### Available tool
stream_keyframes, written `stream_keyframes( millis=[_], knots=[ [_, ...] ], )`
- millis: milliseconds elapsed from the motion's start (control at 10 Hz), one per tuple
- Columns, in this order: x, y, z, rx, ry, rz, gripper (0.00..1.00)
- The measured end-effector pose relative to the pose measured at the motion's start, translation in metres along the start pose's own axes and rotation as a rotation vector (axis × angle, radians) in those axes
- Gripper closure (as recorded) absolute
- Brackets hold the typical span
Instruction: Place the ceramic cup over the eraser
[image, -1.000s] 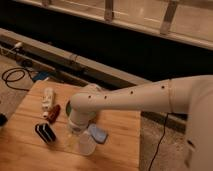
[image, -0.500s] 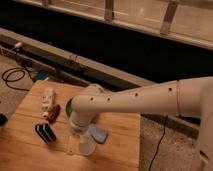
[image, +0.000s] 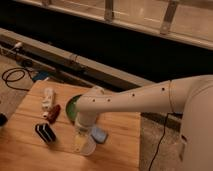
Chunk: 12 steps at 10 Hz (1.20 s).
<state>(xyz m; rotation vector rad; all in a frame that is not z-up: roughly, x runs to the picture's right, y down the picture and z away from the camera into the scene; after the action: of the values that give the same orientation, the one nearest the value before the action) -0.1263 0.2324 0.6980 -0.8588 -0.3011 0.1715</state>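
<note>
The ceramic cup is small and white and stands on the wooden table near the front middle. My gripper points down, right at the cup's top and left side, and covers part of it. The eraser, a black block with white stripes, lies on the table to the left of the cup, about a cup's width away from it.
A round green bowl sits behind the gripper, half hidden by the arm. A blue sponge-like pad lies just right of the cup. A white bottle-like object and a dark red-brown cylinder lie at the left. Cables lie on the floor far left.
My arm has swung slightly right and lowered, so the gripper has come down nearer the cup. The cup and the eraser have stayed in place.
</note>
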Motion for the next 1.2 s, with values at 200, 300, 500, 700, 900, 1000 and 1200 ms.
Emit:
stream_keyframes(
  millis=[200, 300, 500, 700, 900, 1000, 1200],
  knots=[
    [0.020, -0.012, -0.002, 0.000, -0.017, 0.031, 0.20],
    [0.029, -0.014, 0.002, -0.007, -0.029, 0.048, 0.20],
    [0.034, -0.013, 0.011, -0.028, -0.049, 0.063, 0.20],
    [0.032, -0.007, 0.020, -0.046, -0.067, 0.064, 0.20],
    [0.028, -0.002, 0.024, -0.055, -0.074, 0.059, 0.20],
    [0.028, 0.000, 0.025, -0.058, -0.077, 0.060, 0.20],
    [0.027, 0.002, 0.027, -0.058, -0.078, 0.057, 0.34]
  ],
)
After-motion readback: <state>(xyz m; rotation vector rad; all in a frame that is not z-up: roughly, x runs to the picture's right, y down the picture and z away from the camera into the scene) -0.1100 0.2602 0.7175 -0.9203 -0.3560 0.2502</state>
